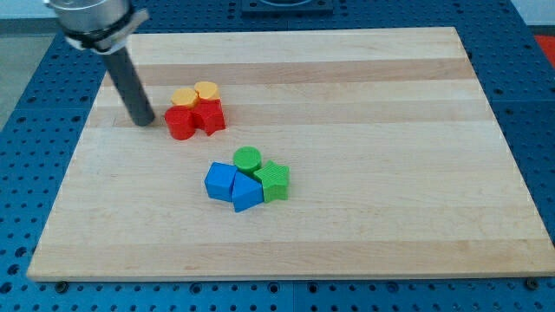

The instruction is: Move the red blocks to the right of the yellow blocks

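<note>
My tip rested on the table at the view's upper left, just left of the red cluster and apart from it by a narrow gap. The tool was a plain rod with no jaws, so it gripped nothing and could only push.

The red cylinder and red star sat touching each other. The yellow hexagon and yellow cylinder touched them along the reds' top edge. All four formed one tight clump.

Well apart, below and slightly right of the reds, lay the green cylinder, green star, blue cube and blue wedge, also clumped.

Risks, as judged:
- A rightward push from this side would likely drag the yellows along by contact, leaving the order unchanged.
- An off-centre push on the red cylinder could roll it aside and split the reds.
- A push angled downward could run the reds into the green and blue group.
</note>
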